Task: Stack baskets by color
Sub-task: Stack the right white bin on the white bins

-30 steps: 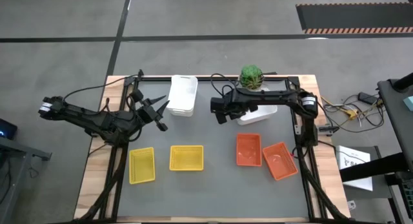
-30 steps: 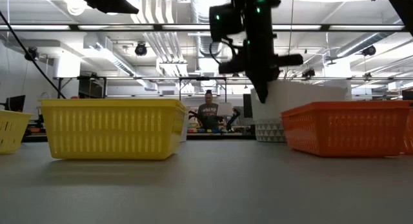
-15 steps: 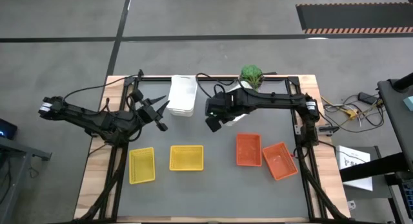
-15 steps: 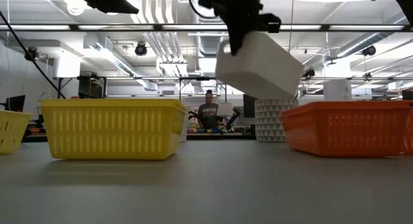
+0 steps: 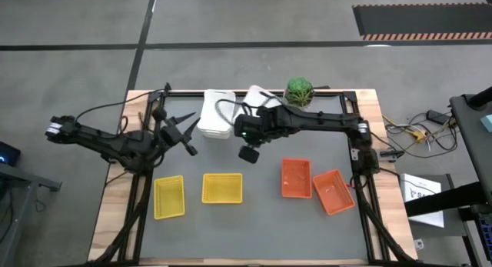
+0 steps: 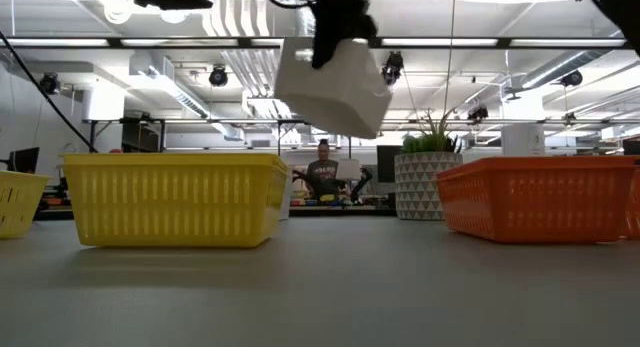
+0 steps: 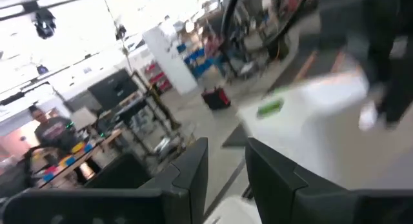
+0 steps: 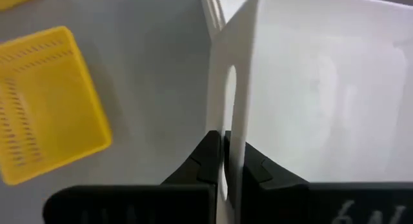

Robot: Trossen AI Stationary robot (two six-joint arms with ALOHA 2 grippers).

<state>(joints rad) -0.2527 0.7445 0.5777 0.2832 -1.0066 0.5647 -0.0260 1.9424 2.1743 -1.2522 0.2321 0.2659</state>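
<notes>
Right claw pinches one wall of a white basket, carried tilted, high off the surface, beside the white stack at the back. You'd want it levelled and squared over that stack before lowering. Left claw waits nearby, half-open, empty.

Right gripper: raised above table, fingers pinched on white basket wall. Left gripper: hovered over table's left, fingers parted.
</notes>
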